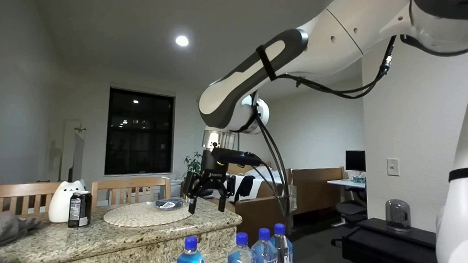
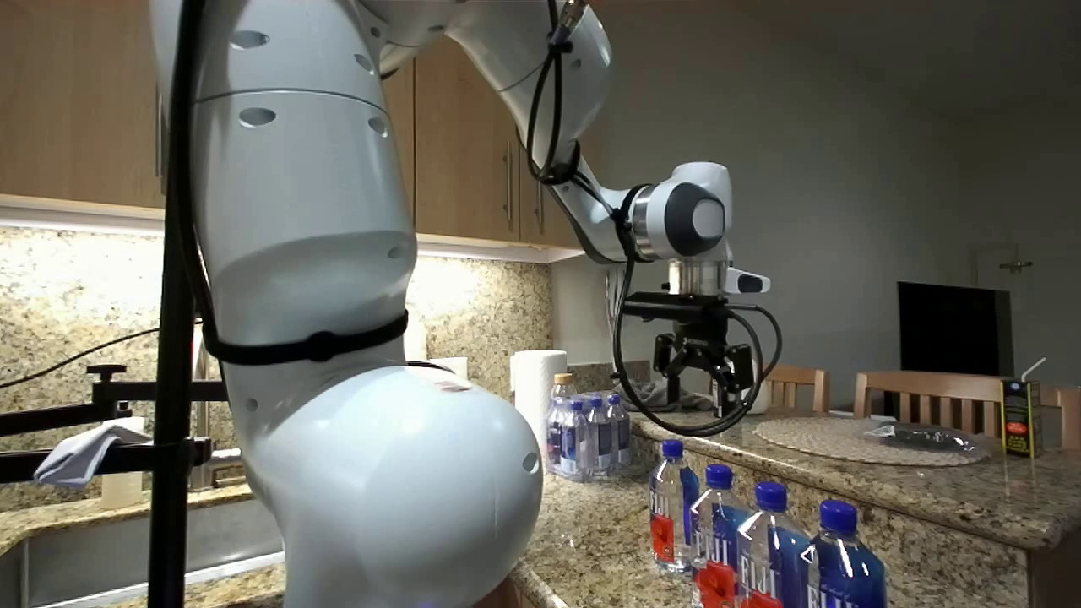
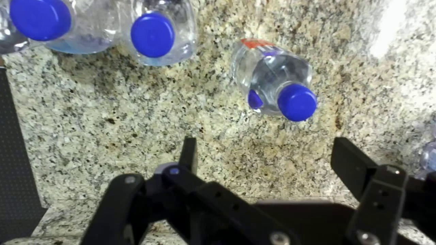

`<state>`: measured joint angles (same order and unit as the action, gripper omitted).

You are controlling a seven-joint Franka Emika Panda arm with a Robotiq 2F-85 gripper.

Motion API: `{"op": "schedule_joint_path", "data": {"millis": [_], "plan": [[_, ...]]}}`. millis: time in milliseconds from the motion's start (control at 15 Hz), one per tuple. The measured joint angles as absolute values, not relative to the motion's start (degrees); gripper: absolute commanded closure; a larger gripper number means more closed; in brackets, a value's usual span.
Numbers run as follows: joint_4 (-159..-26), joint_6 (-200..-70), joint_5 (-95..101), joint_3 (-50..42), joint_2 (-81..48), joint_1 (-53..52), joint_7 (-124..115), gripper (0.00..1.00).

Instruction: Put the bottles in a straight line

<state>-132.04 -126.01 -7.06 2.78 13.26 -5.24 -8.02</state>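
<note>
Several clear plastic bottles with blue caps stand upright on the lower granite counter (image 2: 583,523). Three stand close together in an exterior view (image 1: 265,255); another bottle (image 1: 190,261) stands apart from them. In an exterior view that separate bottle (image 2: 667,507), with a red patch on its label, is farthest back, beyond the nearer bottles (image 2: 770,549). The wrist view shows the separate bottle (image 3: 272,78) ahead of the jaws and right of two neighbours (image 3: 152,35). My gripper (image 3: 264,153) is wide open and empty, above the counter, touching no bottle; it shows in both exterior views (image 1: 207,206) (image 2: 699,399).
A raised granite ledge (image 1: 132,242) runs beside the bottles, bearing a woven mat (image 1: 145,217), a dark can (image 1: 79,209), a white cat-shaped jug (image 1: 60,204) and a carton (image 2: 1020,418). More blue-capped bottles (image 2: 577,443) stand by a paper towel roll (image 2: 536,388) at the back.
</note>
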Motion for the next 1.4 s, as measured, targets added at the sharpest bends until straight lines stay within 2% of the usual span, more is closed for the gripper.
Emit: {"op": "schedule_joint_path", "data": {"millis": [733, 1400], "plan": [[-130.5, -125.0, -9.9, 6.6, 10.6, -7.1, -11.0, 0.0], [-129.1, -128.0, -0.3, 10.9, 3.8, -7.3, -42.5, 0.0]]}}
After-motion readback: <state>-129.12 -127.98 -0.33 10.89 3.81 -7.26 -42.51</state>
